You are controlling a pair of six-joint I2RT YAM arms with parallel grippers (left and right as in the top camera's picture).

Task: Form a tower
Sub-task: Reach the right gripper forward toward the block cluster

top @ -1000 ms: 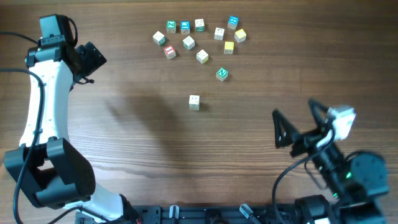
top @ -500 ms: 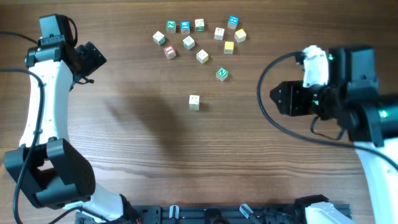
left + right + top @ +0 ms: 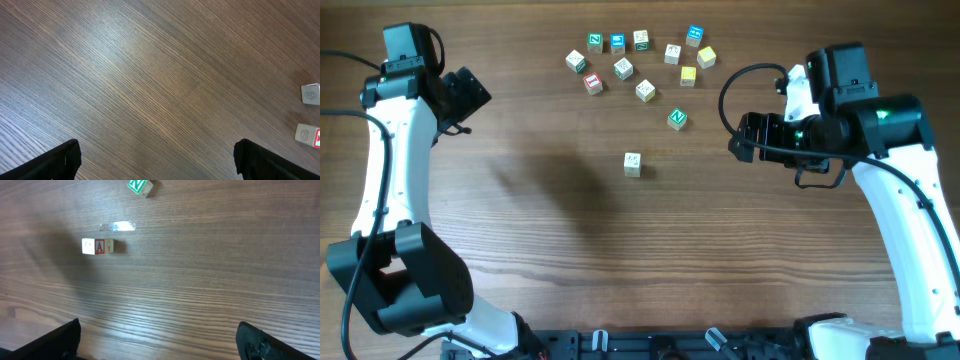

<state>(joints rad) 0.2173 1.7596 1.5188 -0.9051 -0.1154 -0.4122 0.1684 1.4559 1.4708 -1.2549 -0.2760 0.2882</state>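
Spreading wide: my right fingers [image 3: 57, 339] sit at the two lower corners of the right wrist view with only bare table [image 3: 570, 250] between them, so the right gripper [image 3: 738, 140] is released and carries nothing. My left fingers [image 3: 59, 159] are likewise parted at the frame corners; the left gripper [image 3: 470, 93] is released and empty.

Change against the earlier overhead frames:
- A second ago my right arm was folded low at the near right corner. Half a second ago it had swung up over the right side. It now reaches further left, with the fingertips nearer the green N cube [image 3: 677, 119] but apart from it.
- Left arm: same pose at the far left in all three frames.
- Cubes: none has shifted.

Tower: begun, two cubes high. Every other cube lies singly on the wood. The stack of two stands near mid-table, and the cluster of cubes [image 3: 638, 58] lies along the far edge with two yellow cubes [image 3: 688, 75] at its right end.

View differences:
- The right wrist view shows a red A on the stack's upper cube; from overhead that face is not readable.
- The left wrist view catches only two cubes at its right edge, one marked with a 6 or 9 [image 3: 310, 93] and one with a red face [image 3: 306, 134].
- Only the overhead view shows both arms and the whole cluster.
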